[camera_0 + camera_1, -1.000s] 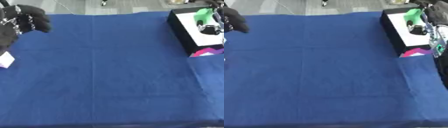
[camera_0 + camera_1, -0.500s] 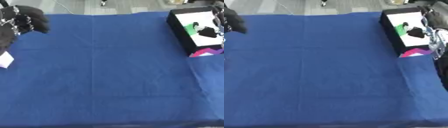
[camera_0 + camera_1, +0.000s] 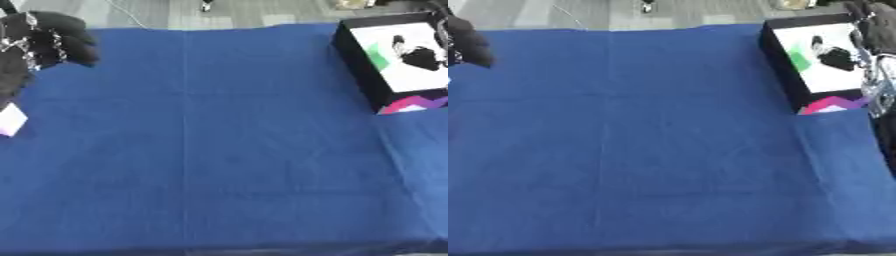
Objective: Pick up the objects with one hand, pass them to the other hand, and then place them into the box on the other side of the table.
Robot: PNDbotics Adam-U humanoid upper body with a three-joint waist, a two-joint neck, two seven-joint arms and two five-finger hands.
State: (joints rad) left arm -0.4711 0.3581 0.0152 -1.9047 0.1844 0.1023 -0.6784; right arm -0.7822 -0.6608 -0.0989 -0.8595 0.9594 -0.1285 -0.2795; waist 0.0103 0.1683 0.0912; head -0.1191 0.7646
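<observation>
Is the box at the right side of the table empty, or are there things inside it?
Not empty. The box holds a green thing.

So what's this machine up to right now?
It is moving objects across a blue-covered table into a black box at the far right. A green object lies in the box. The right hand is over the box; the left hand, fingers curled, waits at the far left.
</observation>
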